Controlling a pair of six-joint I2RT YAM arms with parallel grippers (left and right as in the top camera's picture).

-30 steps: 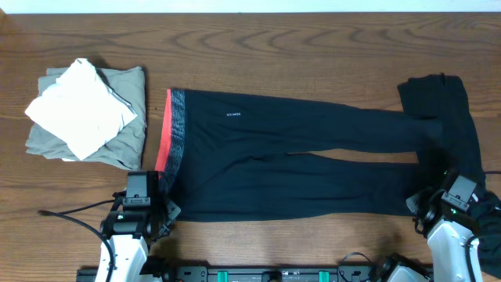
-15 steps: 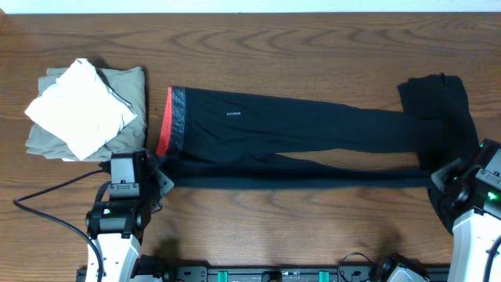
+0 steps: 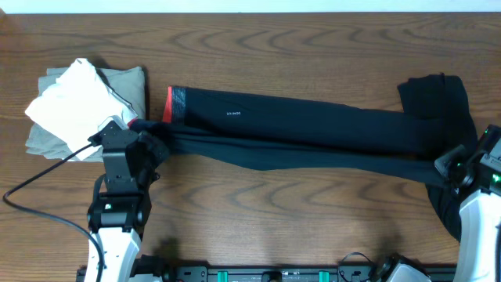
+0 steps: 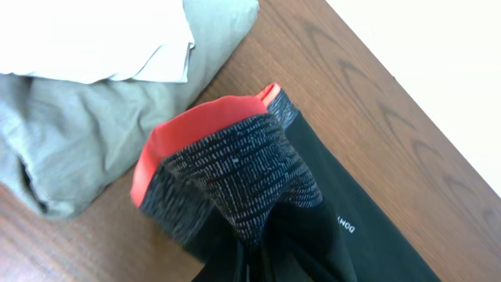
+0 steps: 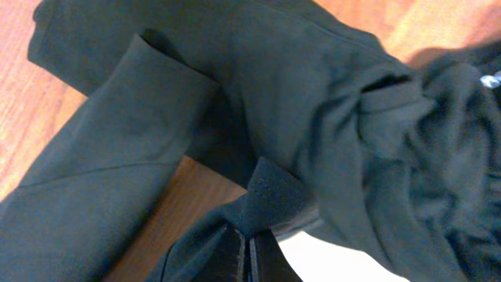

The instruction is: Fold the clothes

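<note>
- Left jaws are clamped tight on the near corner of the pants [image 3: 297, 125]. The grey-flecked waistband [image 4: 227, 180] bunches down into my grip, with its coral lining [image 4: 188, 129] turned outward.
- Right jaws are pinched shut on the near leg's hem [image 5: 270, 196], which gathers to a point between them.
- The pants run lengthwise across the middle of the tabletop [image 3: 274, 227], waist to the left and legs to the right. The far leg lies flat with its logo [image 3: 234, 114] up.
- I hold both ends of the near leg so the cloth between hangs as one taut band. That should let me lay it over the far leg in one go and halve the pants lengthwise.
- I'd call this the first fold, in progress. The lifted band crosses the flat leg but doesn't line up with its far edge yet.
- The waist end sits just beside the pile [image 3: 78, 106], grey-green cloth with a white piece on top. I'd guess that one is done, so I mustn't nudge it.
- On the right, the leg ends meet a crumpled black piece [image 3: 438, 98]. In my right wrist view I can't tell where one black cloth stops and the other starts, so I may be dragging both.
</note>
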